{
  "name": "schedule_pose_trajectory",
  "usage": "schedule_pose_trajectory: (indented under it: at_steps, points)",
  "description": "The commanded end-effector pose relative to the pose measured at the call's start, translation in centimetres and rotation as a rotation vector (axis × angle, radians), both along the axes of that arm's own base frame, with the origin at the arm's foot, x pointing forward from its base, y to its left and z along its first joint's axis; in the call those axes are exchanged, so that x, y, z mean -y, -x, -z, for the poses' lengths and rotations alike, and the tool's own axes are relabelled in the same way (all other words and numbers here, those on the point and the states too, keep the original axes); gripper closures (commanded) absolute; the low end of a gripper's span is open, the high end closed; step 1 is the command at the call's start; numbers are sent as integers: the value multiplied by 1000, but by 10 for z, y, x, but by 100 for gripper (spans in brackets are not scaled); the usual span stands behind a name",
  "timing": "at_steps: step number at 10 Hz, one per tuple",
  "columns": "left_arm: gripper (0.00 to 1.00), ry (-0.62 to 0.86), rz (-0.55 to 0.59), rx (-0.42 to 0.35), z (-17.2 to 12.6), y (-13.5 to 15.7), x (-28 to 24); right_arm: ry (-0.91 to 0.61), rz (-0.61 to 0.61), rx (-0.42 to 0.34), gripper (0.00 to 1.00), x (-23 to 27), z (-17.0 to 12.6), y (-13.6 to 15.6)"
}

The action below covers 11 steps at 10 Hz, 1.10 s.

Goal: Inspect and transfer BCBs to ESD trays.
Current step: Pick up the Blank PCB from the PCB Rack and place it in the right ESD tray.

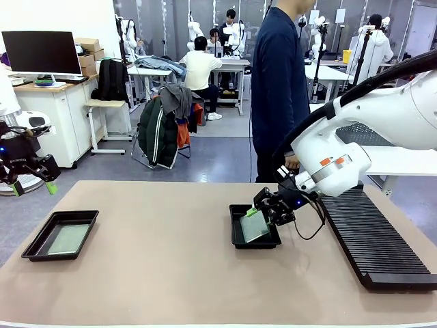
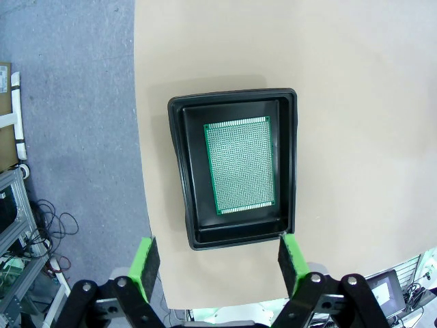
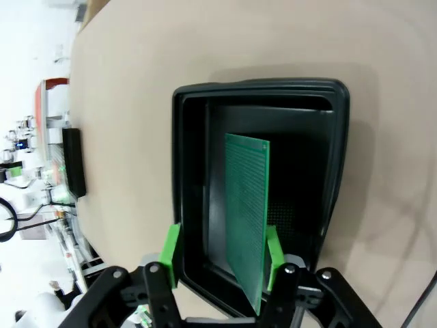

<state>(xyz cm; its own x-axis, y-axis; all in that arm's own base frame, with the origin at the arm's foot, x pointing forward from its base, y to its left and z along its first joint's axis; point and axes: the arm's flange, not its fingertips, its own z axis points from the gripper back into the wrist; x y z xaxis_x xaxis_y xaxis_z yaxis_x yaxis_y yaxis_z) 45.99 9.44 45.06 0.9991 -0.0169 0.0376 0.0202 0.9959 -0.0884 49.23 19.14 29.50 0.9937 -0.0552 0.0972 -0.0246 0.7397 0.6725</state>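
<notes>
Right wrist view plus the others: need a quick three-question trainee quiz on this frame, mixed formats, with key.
1. True or false: the board between the right pincer's pads lies flat on the tray floor.
2. Where does the left pincer sit? A) above the left tray B) over the black rack C) inside the middle tray.
3. Fill in: the left tray holds ___ board.

Key: 1 false, it stands tilted; 2 A; 3 one.

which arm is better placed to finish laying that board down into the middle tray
Right. The right gripper sits over the middle tray, jaws apart, with the board standing tilted between them. The left gripper hangs open off the table's left edge, above the other tray.
</notes>
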Motion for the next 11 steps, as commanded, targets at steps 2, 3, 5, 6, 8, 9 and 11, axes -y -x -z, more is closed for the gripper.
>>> schedule_pose_trajectory:
  at_steps: [2,3,5,6,8,9,11]
  points:
    - [7,0,-4,7,0,1,0,211,14,-11,14,-17,-40,5]
    - [7,0,-4,7,0,1,0,281,28,-20,8,-18,-51,8]
    - [7,0,-4,7,0,1,0,410,47,-31,0,-16,-77,17]
    - [7,0,-4,7,0,1,0,446,45,-44,0,-14,-88,21]
    - [7,0,-4,7,0,1,0,481,40,-53,0,-12,-100,28]
    - [7,0,-4,7,0,1,0,496,39,-58,0,-10,-105,30]
    - [7,0,-4,7,0,1,0,498,41,-61,0,-7,-108,32]
